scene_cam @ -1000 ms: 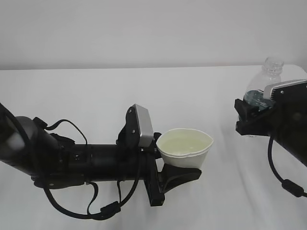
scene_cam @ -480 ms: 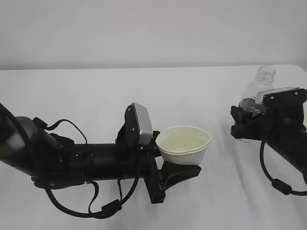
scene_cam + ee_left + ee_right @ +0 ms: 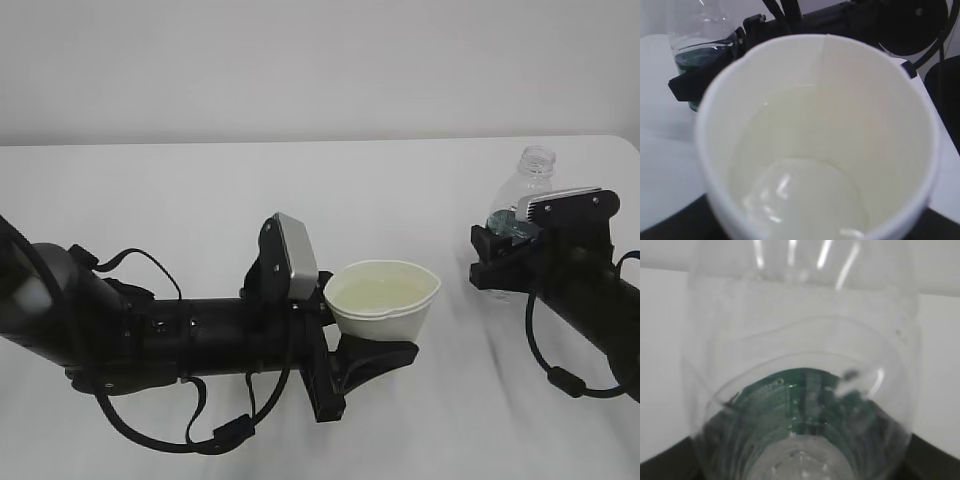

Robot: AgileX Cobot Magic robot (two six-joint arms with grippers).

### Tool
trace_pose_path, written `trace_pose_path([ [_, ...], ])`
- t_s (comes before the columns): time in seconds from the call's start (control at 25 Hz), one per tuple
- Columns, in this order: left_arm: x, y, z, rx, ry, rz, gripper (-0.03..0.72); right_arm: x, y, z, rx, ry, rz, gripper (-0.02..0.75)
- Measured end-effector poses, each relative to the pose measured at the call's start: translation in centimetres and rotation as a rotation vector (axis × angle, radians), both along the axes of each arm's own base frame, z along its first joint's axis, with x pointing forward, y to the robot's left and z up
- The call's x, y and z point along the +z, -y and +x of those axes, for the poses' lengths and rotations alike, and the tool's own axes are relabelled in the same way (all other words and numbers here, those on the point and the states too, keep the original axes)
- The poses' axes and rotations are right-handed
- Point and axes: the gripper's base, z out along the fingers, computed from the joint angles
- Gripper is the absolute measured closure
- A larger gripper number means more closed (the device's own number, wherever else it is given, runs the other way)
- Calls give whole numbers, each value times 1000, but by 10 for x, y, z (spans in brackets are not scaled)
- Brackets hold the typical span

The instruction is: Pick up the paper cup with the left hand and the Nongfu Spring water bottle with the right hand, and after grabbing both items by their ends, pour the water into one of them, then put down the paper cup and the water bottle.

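The left claw (image 3: 375,340) grips the paper cup (image 3: 384,300), which holds water (image 3: 805,200). The right claw (image 3: 500,262) grips the upright Nongfu Spring water bottle (image 3: 525,185) over the white bench (image 3: 180,190).

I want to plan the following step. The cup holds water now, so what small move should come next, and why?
Probably lower both to the table. The cup already holds water, and the bottle stands upright in the right pincer.

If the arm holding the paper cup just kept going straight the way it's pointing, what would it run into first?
Probably the water bottle in the right hand. The left hand points right with the cup, and its own camera shows the bottle ahead, slightly left. Depth is unclear; it might pass in front.
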Motion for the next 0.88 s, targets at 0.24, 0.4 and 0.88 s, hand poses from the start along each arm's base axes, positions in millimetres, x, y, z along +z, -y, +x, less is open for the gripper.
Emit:
trace_pose_path([
  [0.24,0,0,2,19,2,-5,259,0,0,0,4,3,-15,263],
  [0.4,1,0,3,30,8,-6,259,-3,0,2,4,-2,-16,263],
  [0.88,1,-1,6,62,15,-13,259,-8,-1,5,5,21,-14,263],
])
